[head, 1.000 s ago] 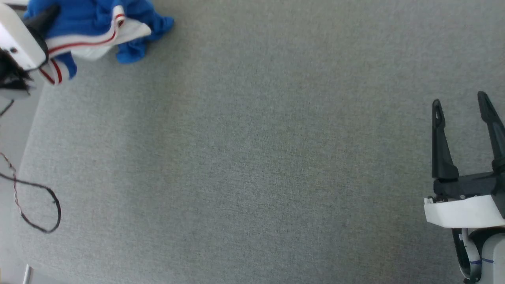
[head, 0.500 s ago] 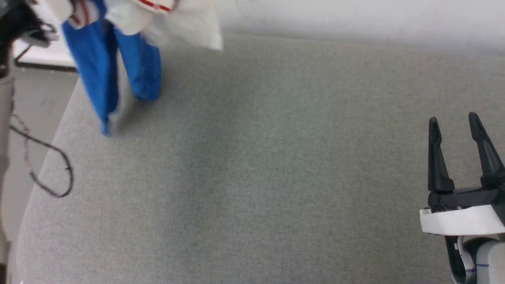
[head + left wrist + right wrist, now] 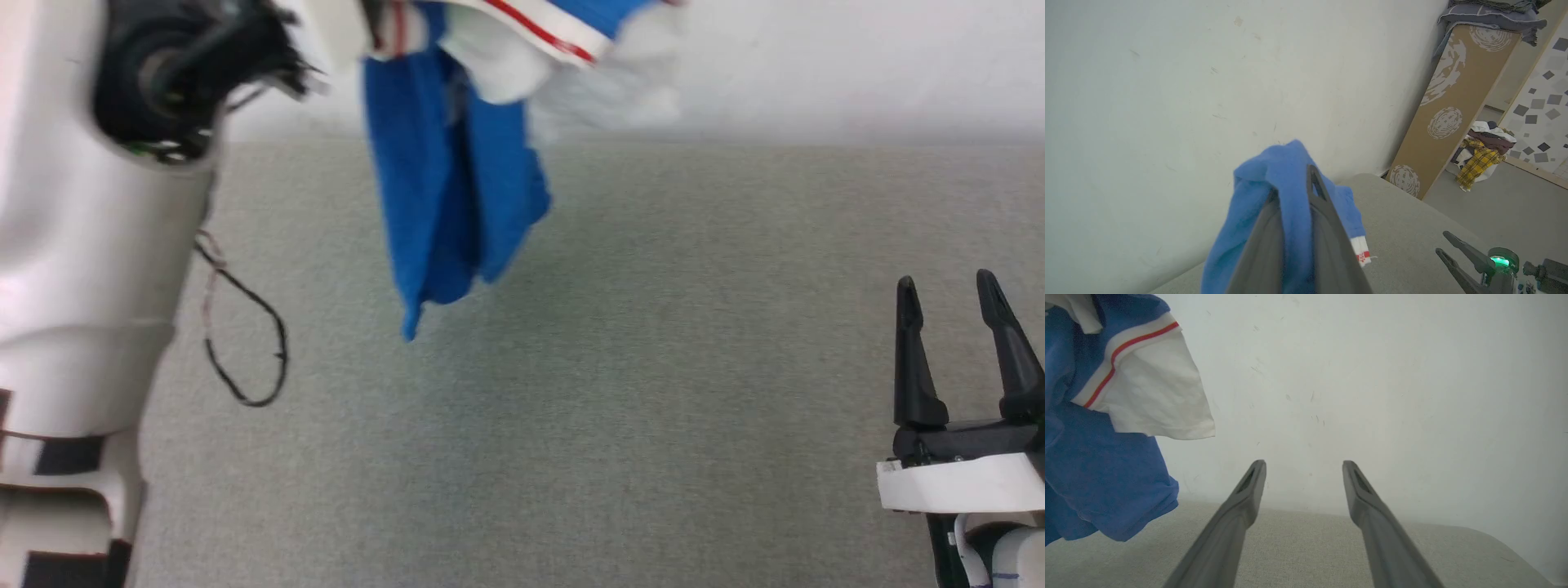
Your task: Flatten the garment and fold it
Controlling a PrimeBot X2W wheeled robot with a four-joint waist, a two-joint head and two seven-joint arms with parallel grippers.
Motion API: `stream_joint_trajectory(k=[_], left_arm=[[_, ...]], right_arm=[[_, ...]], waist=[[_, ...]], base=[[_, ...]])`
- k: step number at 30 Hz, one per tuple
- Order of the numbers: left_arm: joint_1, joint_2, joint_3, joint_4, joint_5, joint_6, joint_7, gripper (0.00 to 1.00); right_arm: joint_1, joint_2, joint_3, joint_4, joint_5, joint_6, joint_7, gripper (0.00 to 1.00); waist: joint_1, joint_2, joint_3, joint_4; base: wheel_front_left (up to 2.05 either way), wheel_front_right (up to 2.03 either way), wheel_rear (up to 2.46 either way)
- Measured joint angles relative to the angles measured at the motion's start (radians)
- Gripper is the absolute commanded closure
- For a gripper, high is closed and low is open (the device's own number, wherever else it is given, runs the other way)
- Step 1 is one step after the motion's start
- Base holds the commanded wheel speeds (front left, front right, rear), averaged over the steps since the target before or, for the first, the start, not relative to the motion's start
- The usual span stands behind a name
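Head view | garment [image 3: 441, 204] hangs by tbl [image 3: 571, 408] edge (bunched) | rt hand [image 3: 944, 279] apart

Royal-blue garment [image 3: 445, 196], white sleeve, red stripe.

Legible text, numbers, brands, signs: none.
Royal-blue garment with red-striped white trim [image 3: 1286, 171]: small red marking [image 3: 1362, 257] on its white band, left wrist view, too small to read.
Tall brown board with white round swirl prints [image 3: 1447, 110]: ornament, no letters made out.
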Motion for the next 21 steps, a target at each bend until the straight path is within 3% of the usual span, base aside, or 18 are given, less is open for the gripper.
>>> stream_joint_trajectory(k=[10, 21], left_arm=[[0.132, -0.12, -0.137, -0.029, 0.001, -0.01, -0.062, 1.0], [0.4, -0.164, -0.271, 0.177, 0.146, 0.011, -0.265, 1.0]], right_arm=[[0.0, 0.0, 0.002, -0.004, 0.009, 0.0, -0.002, 0.0], [-0.001, 0.0, 0.004, 0.002, 0.025, 0.0, -0.007, 0.0]], waist=[[0.0, 0.0, -0.015, -0.073], [0.0001, 0.0, 0.018, -0.121]], base=[[0.0, 0.0, 0.0], [0.0, 0.0, 0.0]])
